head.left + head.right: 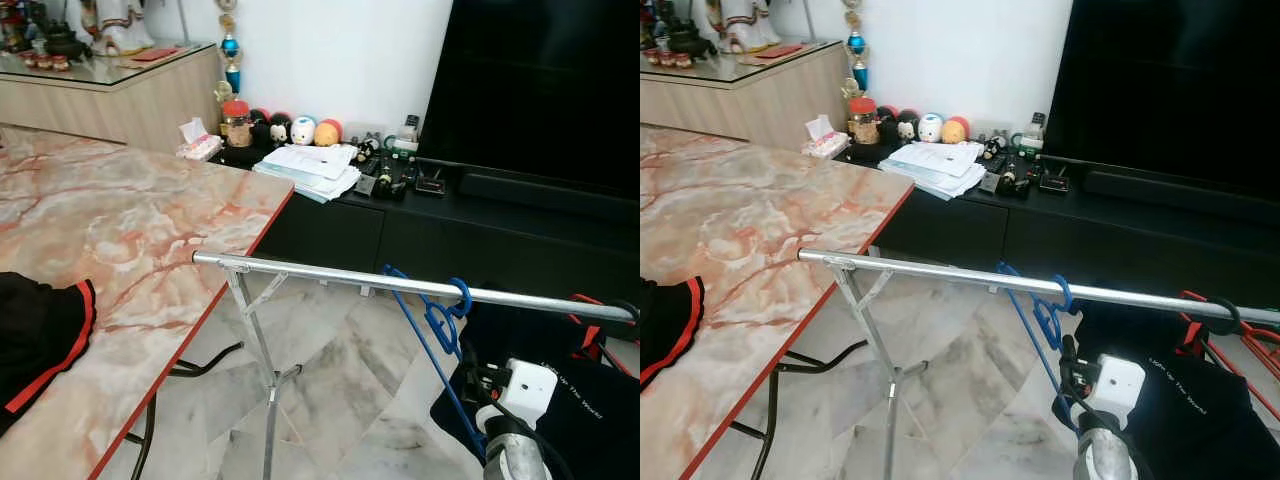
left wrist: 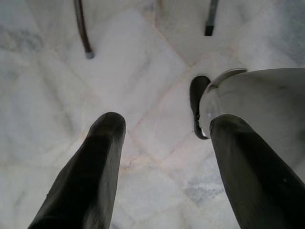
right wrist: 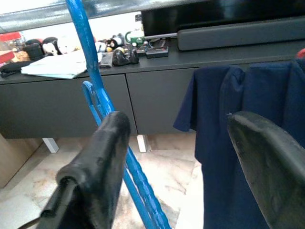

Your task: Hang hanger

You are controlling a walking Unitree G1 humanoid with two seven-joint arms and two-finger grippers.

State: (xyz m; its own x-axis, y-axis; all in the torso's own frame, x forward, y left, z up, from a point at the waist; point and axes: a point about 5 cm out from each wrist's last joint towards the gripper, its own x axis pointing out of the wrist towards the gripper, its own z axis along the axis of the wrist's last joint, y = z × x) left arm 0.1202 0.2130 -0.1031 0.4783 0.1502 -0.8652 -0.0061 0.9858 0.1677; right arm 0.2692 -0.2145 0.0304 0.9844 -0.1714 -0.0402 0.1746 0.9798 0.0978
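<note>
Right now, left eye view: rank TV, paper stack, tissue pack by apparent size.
1. TV
2. paper stack
3. tissue pack
The tissue pack sits slightly farther away, but the gaps look clear.

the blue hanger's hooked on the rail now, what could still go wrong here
1. The right gripper is open, one finger close against the blue hanger; pulling back could snag it and drag the hook along or off the metal rail.
2. The dark blue shirt hangs right beside that gripper and could catch on a finger.
</note>
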